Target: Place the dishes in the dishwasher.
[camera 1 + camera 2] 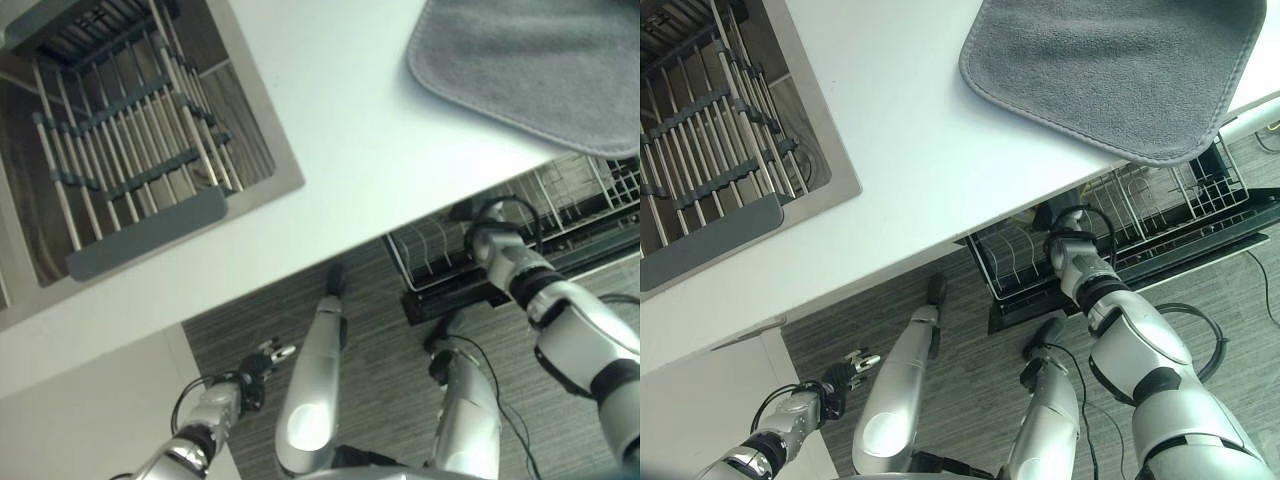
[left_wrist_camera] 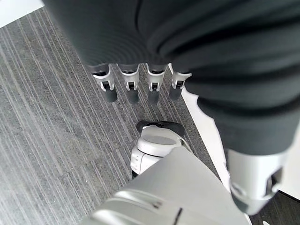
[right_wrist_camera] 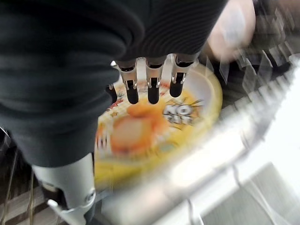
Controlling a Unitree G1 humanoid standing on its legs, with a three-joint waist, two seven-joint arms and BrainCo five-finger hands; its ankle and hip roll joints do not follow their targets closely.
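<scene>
Nearest to me, my left hand (image 1: 262, 362) hangs low beside the white cabinet (image 1: 90, 420), over the grey striped floor (image 2: 51, 131); its wrist view shows the fingers (image 2: 131, 86) straight and apart, holding nothing.

Further out, my right hand (image 3: 150, 86) reaches under the edge of the white countertop (image 1: 340, 150) into the pulled-out dishwasher rack (image 1: 1160, 205). In its wrist view the fingers point down straight over a yellow plate (image 3: 159, 126), their dark tips over or touching its face; I cannot tell whether there is contact, and the thumb is not curled around the rim. The plate sits at the wire rack, tilted, with an orange picture in the middle and some white, dark-edged lettering on a yellow patch, too blurred for me to read. I see a pale, blurred shape beyond the plate and cannot say what it is.

On the countertop, a grey drying mat (image 1: 1110, 70) lies at the far right, one rounded corner overhanging the edge above the rack. At the far left the sink (image 1: 255, 175) holds a wire dish rack (image 1: 130, 150) with a grey front bar.
</scene>
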